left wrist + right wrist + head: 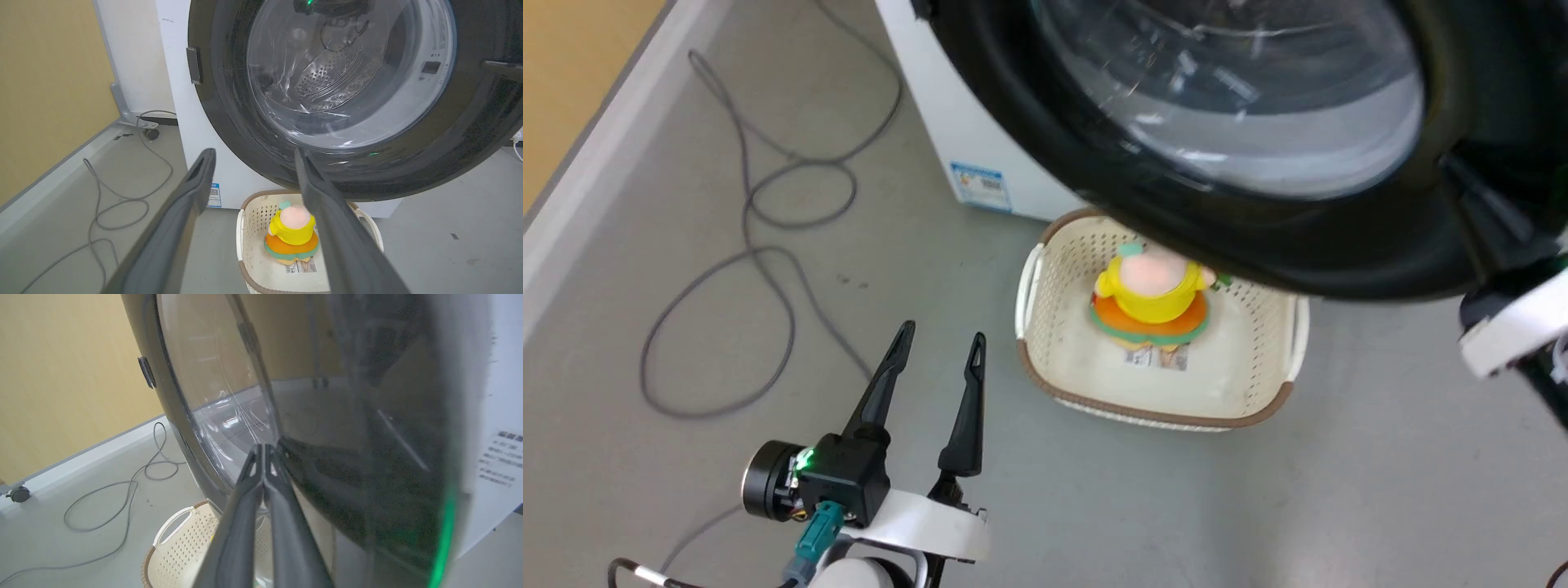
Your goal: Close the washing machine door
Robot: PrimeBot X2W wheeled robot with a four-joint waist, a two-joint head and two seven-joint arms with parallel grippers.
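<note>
The washing machine door (1045,155) is a large black ring with a bulging glass window (1241,90), and it stands swung out above the basket. The white washing machine (964,122) behind it carries a small blue sticker (980,186). In the left wrist view the perforated drum (327,73) shows through the door (220,106). My left gripper (941,336) hangs open low over the floor, apart from the door, nothing between its fingers (196,183). My right gripper (264,449) is shut, its tips resting against the door (171,400) beside the glass.
A cream basket (1274,400) holding a yellow and orange plush toy (1152,298) sits on the grey floor under the door. Grey cables (760,269) loop across the floor to the left. A yellow wall with a pale skirting (596,155) runs along the far left.
</note>
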